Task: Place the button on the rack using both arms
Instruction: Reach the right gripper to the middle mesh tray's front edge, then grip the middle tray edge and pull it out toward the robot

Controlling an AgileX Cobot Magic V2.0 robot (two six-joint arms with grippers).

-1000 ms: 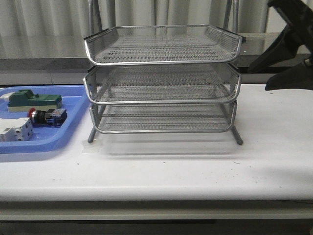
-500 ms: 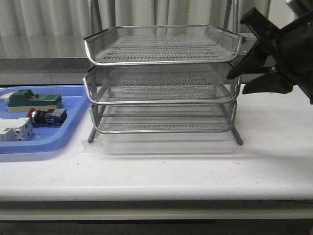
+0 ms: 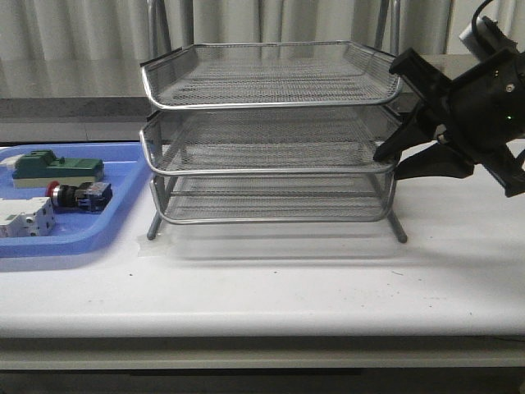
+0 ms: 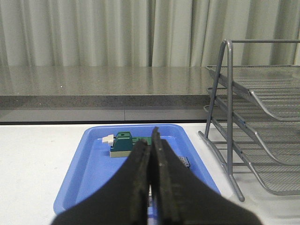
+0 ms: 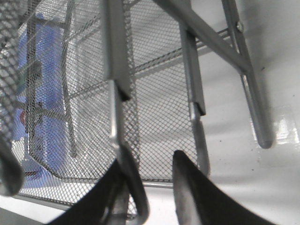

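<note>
The silver three-tier rack [image 3: 271, 131] stands mid-table. The button [image 3: 75, 194], red-capped with a blue rear block, lies in the blue tray [image 3: 123, 205] left of the rack. My right gripper [image 3: 387, 166] is open at the rack's right side, level with the middle tier's front corner. In the right wrist view the gripper [image 5: 149, 161] has a curved tray rim [image 5: 137, 187] between its fingers, close to one of them. My left gripper [image 4: 151, 140] is shut and empty short of the blue tray [image 4: 89, 164]; only a corner of the button [image 4: 184, 162] shows behind it.
A green-topped block [image 3: 57, 167] and a white circuit breaker [image 3: 25, 220] share the blue tray. The rack's legs [image 3: 399, 230] stand on the white table. A grey ledge and curtains close off the back. The left arm does not show in the front view.
My right arm has come in from the upper right, moving left and down until its open fingers reach the rack's right front corner. Button and rack have not moved.
</note>
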